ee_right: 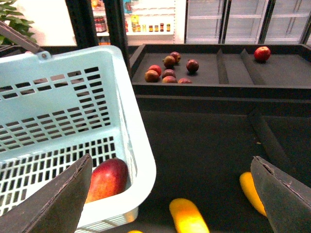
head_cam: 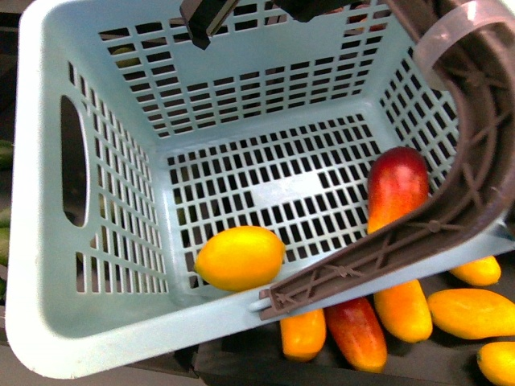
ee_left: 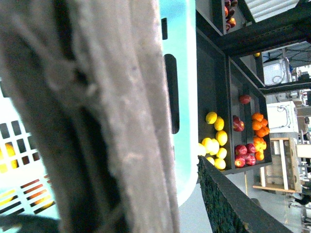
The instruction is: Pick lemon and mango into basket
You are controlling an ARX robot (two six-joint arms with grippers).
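**Both fruits in, basket held up by its handle**

Brown handle (head_cam: pixel 463 193) fills the near corner of the front view, arcing right across the lens, and in the left wrist view it is a blurred brown mass pressed against the camera. That closeness suggests the left gripper is what carries the basket by this handle, but only one of the fingers shows, so I cannot tell whether they are clamped or slack.

Biggest thing on show: the turquoise basket (head_cam: pixel 48 265), tilted toward the body camera so its slotted floor is in plain sight. On that floor lies the red mango (head_cam: pixel 397 186), up against the right-hand wall, partly behind the handle; the right wrist view catches it too, tucked in the basket's corner. Smaller, the lemon (head_cam: pixel 240 257) rests at the near wall, well apart from the mango. Both seem to have rolled to the low edges of the tilt.

Over on the right arm, the right gripper (ee_right: pixel 172 194) hovers outside the basket, just beside its rim, fingers spread wide with nothing between them. Below it lie orange-yellow mangoes (head_cam: pixel 473 312) on the dark shelf (ee_right: pixel 204 141), untouched, with red apples (ee_right: pixel 169 74) in a tray further back.

By my reading, the picking is finished.
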